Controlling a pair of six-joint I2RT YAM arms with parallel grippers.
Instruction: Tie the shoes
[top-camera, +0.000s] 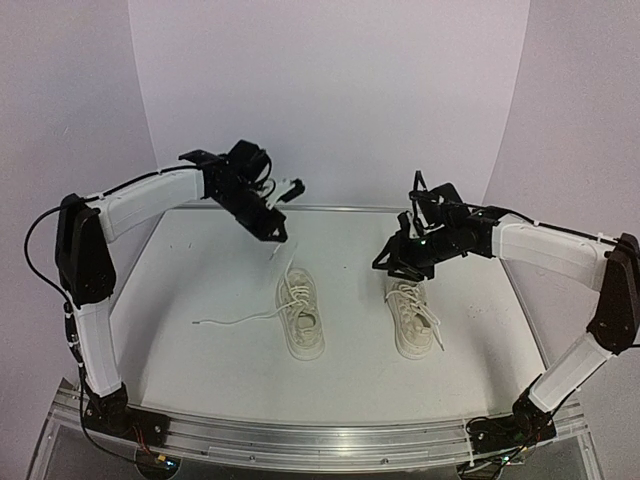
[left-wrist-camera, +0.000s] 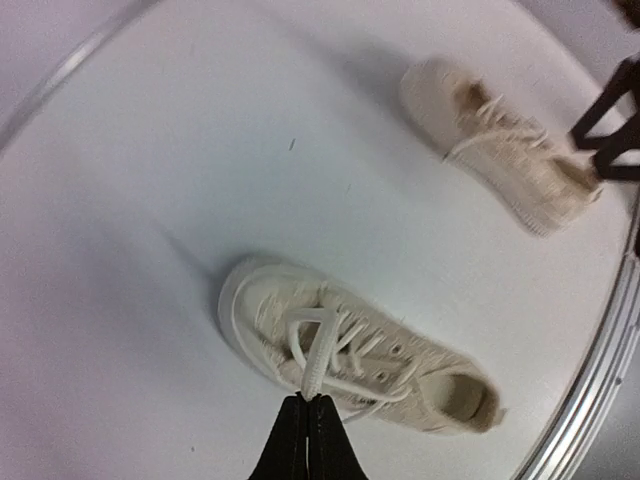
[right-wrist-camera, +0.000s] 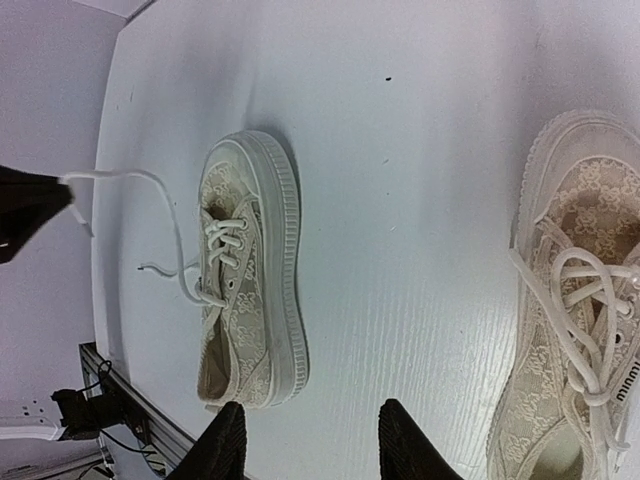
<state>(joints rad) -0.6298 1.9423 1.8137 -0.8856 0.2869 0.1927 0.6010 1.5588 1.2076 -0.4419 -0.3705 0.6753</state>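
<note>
**top external view.** two cream-white low-top shoes stood side by side on the white tabletop (top-camera: 190, 260). their toes pointed away from the arm bases, so the long axes ran near to far. the left tool (top-camera: 277, 232) hung raised beyond the toe of the left shoe (top-camera: 301, 318). a thin held lace (top-camera: 278, 255) led from the shoe up toward that tool. the loose lace end (top-camera: 235, 318) trailed across the tabletop to the left. the right tool (top-camera: 400, 268) hovered low over the toe of the right shoe (top-camera: 415, 318). each arm was nearer its own shoe.

**left wrist view.** the left tool's dark fingers (left-wrist-camera: 293, 440) were pressed together, pinching the flat white lace. the lace ran from the tips straight down to the crossed lacing over the tongue. the upper showed a floral, lace-like weave, and the toe cap and thick sole looked smooth and rubbery. the lace appeared soft and limp, likely to slip unless kept under tension.

**right wrist view.** the right tool's fingers (right-wrist-camera: 224, 445) were spread, with nothing between them. the right shoe lay just to their right, its laces bunched in loose loops on the tongue. the left shoe lay well apart to the left, showing a ribbed sole wall. any further pull on the held lace would probably act roughly along the left shoe's long axis, away from the bases.
</note>
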